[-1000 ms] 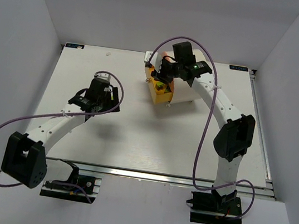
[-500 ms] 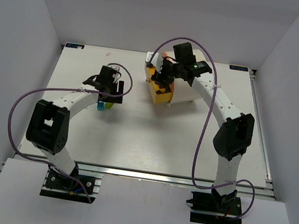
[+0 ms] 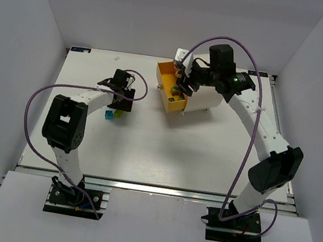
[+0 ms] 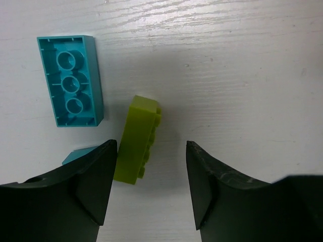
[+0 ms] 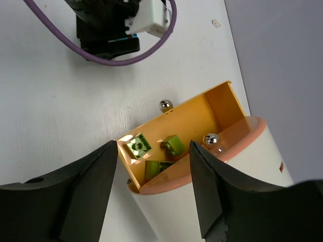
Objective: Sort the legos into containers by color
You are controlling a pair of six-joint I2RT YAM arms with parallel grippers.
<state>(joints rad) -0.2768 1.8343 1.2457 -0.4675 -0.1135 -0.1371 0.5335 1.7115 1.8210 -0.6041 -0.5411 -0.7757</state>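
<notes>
A lime brick (image 4: pixel 135 141) lies on its side on the table between my left gripper's (image 4: pixel 151 147) open fingers, close to the left finger. A teal brick (image 4: pixel 70 80) lies upside down just beyond it. Another teal piece (image 4: pixel 81 154) is half hidden behind the left finger. The cream-white drum (image 3: pixel 207 98) lies on its side with an orange tray (image 5: pixel 202 113) at its end. Three lime bricks (image 5: pixel 138 146) lie in the tray. My right gripper (image 5: pixel 153 146) hovers open and empty above them.
Two round metal fittings (image 5: pixel 165 105) sit on the tray's edges. The left arm's wrist and purple cable (image 5: pixel 108 30) lie just beyond the tray in the right wrist view. White walls enclose the table (image 3: pixel 163 152) on three sides.
My left arm has folded up and its gripper has moved back, over the bricks. My right gripper has drawn back to the right, uncovering the orange tray.
</notes>
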